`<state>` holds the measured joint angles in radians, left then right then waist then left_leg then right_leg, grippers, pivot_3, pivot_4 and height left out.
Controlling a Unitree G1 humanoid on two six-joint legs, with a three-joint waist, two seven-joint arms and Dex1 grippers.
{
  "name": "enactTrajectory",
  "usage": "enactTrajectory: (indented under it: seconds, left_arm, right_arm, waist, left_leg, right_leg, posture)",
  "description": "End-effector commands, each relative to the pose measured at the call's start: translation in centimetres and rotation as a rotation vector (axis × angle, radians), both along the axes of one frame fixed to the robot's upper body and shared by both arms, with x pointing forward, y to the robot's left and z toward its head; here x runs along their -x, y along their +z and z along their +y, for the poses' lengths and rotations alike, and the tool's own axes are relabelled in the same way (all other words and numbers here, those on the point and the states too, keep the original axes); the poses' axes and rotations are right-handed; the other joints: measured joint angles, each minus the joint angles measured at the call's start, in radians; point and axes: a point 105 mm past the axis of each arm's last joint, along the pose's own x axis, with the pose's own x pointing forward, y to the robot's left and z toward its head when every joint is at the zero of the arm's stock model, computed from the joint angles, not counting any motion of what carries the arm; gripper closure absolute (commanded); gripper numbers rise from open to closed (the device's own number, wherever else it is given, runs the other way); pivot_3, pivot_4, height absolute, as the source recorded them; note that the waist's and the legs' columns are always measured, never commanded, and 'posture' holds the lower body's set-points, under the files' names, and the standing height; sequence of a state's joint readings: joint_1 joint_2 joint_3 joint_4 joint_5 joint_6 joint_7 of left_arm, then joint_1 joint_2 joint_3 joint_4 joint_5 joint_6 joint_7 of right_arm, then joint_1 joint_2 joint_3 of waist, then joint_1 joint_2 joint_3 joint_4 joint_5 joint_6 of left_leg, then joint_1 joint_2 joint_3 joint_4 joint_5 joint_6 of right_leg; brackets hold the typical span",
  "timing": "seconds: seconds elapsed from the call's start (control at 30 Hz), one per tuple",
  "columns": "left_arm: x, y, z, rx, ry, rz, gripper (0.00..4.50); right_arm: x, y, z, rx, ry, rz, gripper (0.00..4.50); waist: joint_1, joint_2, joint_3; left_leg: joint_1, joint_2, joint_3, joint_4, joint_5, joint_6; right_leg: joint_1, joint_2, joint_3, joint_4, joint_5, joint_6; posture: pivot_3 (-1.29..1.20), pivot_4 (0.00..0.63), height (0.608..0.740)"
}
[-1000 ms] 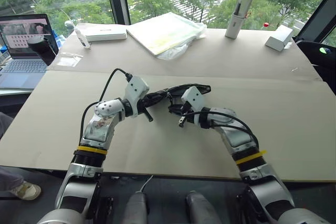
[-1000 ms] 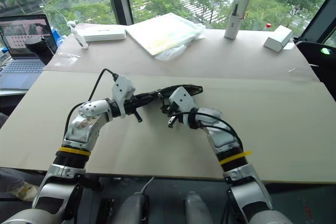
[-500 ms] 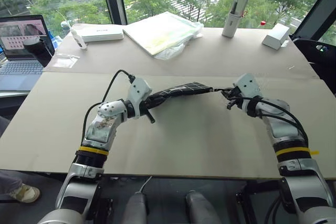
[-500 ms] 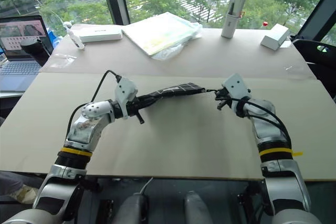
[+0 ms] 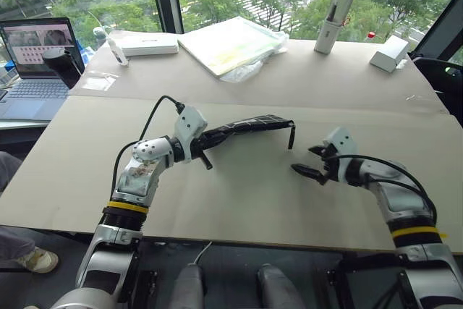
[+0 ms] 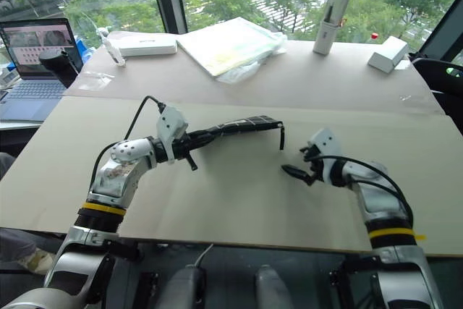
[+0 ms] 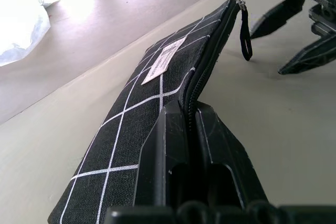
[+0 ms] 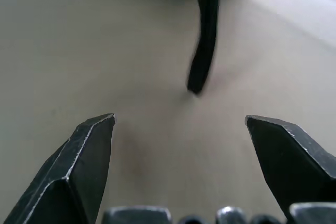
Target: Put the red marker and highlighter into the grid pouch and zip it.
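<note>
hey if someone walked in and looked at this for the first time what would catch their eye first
Probably the grid pouch, held up off the middle of the cardboard-covered table by the left gripper, whose fingers pinch one end. Its zipper looks closed, with the pull strap dangling from the far end. Just to the right, the right gripper hangs with fingers spread wide, empty and pointing toward that strap.

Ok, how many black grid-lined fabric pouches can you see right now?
1. The black fabric grid pouch is clamped at one end in the left gripper, held above the table, zipper strap dangling. None elsewhere in view.
</note>
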<state>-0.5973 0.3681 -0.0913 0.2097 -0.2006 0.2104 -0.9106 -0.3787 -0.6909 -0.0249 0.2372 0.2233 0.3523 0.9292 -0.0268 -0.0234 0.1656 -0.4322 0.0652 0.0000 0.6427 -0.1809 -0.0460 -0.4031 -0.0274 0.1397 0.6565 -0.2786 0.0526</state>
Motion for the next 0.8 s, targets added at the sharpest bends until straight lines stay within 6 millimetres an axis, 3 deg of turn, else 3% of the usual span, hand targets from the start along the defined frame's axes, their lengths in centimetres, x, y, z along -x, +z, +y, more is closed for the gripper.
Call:
enactTrajectory:
  seconds: [0.03, 0.23, 0.43, 0.47, 0.5, 0.7, 0.8]
  left_arm:
    - [1.4, 1.5, -1.6, 0.004, -0.152, -0.099, 4.5]
    - [1.6, 1.0, -3.1, -0.056, -0.281, -0.151, 4.5]
    - [1.6, -2.1, -3.5, -0.188, -0.367, -0.151, 4.5]
    - [2.0, -2.5, -3.5, -0.189, -0.393, -0.123, 3.71]
    - [2.3, -2.6, -3.6, -0.181, -0.41, -0.107, 3.54]
    - [4.1, -2.1, -3.2, -0.078, -0.462, 0.069, 1.28]
    - [5.0, -0.3, -2.9, 0.042, -0.465, 0.185, 0.17]
  right_arm:
    - [3.3, 1.5, -1.0, -0.051, 0.094, 0.015, 0.03]
    - [5.7, 2.6, -2.3, -0.108, 0.069, -0.003, 0.03]
    - [6.4, 2.4, -3.2, -0.105, -0.003, -0.006, 0.03]
    - [6.5, 2.3, -3.4, -0.097, -0.012, -0.006, 0.0]
    - [6.5, 2.2, -3.7, -0.09, -0.022, -0.005, 0.0]
    - [6.3, 2.4, -6.0, -0.034, -0.088, -0.007, 0.0]
    - [5.8, 2.7, -7.0, -0.011, -0.111, -0.014, 0.0]
  waist:
    - [0.004, 0.0, 0.0]
    - [-0.002, 0.0, 0.0]
    - [-0.008, -0.001, 0.0]
    - [-0.009, -0.001, 0.0]
    - [-0.009, -0.001, 0.0]
    - [-0.012, -0.001, 0.0]
    - [-0.016, -0.001, 0.0]
  left_leg:
    - [0.0, 0.0, 0.0, 0.0, 0.0, 0.0]
    - [0.001, 0.0, 0.0, 0.001, 0.0, 0.0]
    - [0.001, 0.0, 0.0, 0.001, 0.0, 0.0]
    - [0.001, 0.0, 0.0, 0.001, 0.0, 0.0]
    - [0.001, 0.0, 0.0, 0.001, 0.0, 0.0]
    - [0.0, 0.0, 0.0, 0.001, 0.0, 0.0]
    - [0.001, 0.0, 0.0, 0.001, 0.0, 0.0]
  right_leg:
    - [0.0, 0.0, 0.0, 0.0, 0.0, 0.0]
    - [0.001, 0.0, 0.001, 0.0, -0.001, 0.002]
    - [0.001, 0.0, 0.001, 0.0, -0.002, 0.004]
    - [0.001, 0.0, 0.001, 0.0, -0.002, 0.004]
    - [0.001, 0.0, 0.001, 0.0, -0.002, 0.003]
    - [0.001, 0.0, 0.001, 0.0, -0.002, 0.004]
    - [0.001, 0.0, 0.001, 0.001, -0.002, 0.004]
  posture:
    - [0.0, 0.15, 0.737]
    - [0.0, 0.15, 0.737]
    - [0.0, 0.15, 0.737]
    - [0.0, 0.15, 0.737]
    - [0.0, 0.15, 0.737]
    - [0.0, 0.15, 0.737]
    - [0.0, 0.15, 0.737]
